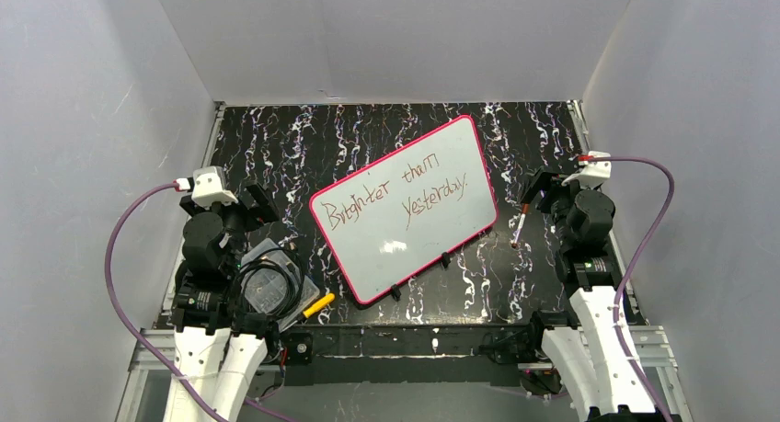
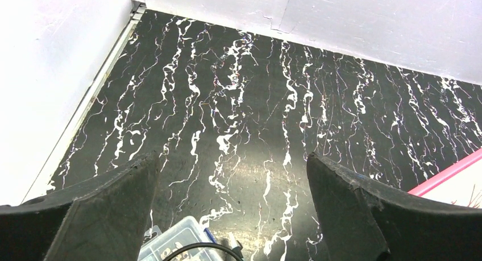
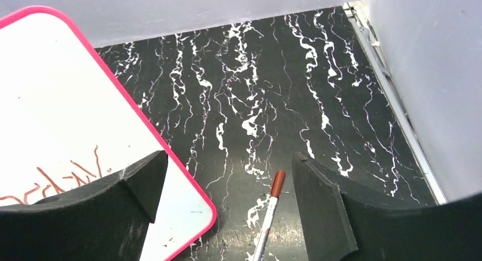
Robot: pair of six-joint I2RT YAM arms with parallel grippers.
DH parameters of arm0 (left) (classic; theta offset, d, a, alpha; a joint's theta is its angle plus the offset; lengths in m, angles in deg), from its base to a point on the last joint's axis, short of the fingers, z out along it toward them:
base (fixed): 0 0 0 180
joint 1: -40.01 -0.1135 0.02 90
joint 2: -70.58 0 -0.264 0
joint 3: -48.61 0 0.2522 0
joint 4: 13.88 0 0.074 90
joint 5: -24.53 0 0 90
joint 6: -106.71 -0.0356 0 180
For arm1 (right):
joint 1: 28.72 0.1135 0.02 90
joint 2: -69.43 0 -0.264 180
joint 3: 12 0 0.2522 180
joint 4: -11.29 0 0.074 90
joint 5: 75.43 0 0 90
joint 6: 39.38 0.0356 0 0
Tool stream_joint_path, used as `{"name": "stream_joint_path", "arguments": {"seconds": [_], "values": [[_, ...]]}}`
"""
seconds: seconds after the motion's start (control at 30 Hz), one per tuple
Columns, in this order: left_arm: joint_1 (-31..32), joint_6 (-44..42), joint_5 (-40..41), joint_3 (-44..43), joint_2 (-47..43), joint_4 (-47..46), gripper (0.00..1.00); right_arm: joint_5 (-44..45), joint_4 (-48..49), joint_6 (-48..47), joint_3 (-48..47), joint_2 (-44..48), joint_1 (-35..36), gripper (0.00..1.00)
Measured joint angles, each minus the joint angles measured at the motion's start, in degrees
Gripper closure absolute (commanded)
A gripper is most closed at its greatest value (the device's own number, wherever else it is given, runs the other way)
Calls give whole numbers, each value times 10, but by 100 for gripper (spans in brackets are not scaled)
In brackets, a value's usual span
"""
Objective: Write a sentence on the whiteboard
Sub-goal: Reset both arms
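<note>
Black fingers [image 3: 128, 215] of the right gripper [image 3: 227, 158] stand spread apart, grasping nothing; left gripper [image 2: 230, 164] is likewise wide and empty.
Top view: whiteboard [image 1: 418, 252] lies flat at centre of the black marbled table [image 1: 276, 137], skewed, far corner toward 1 o'clock. Sentence [image 1: 405, 199], "Brighter than Yesterday", runs across it in two reddish-brown lines. Brown-capped marker [image 3: 271, 207] lies on the table at 3 o'clock of the board, apart from it, under the right gripper's gap. Clear box [image 1: 271, 289] with coiled black cable sits at 8 o'clock.
</note>
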Motion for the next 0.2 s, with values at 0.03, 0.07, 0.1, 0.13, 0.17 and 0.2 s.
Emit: {"name": "stream_joint_path", "arguments": {"seconds": [0.03, 0.07, 0.1, 0.13, 0.17, 0.2], "values": [[0, -1, 0, 0, 0, -1, 2, -2, 4, -1, 4, 8, 0, 11], [0, -1, 0, 0, 0, -2, 2, -5, 7, -3, 7, 14, 0, 11], [0, -2, 0, 0, 0, -2, 2, -9, 9, -5, 7, 16, 0, 11], [0, -3, 0, 0, 0, -3, 2, -11, 10, -7, 7, 17, 0, 10], [0, -4, 0, 1, 0, -3, 2, -13, 12, -7, 7, 17, 0, 9], [0, -4, -1, 2, 0, -5, 2, -14, 12, -9, 7, 16, 0, 9]]}}
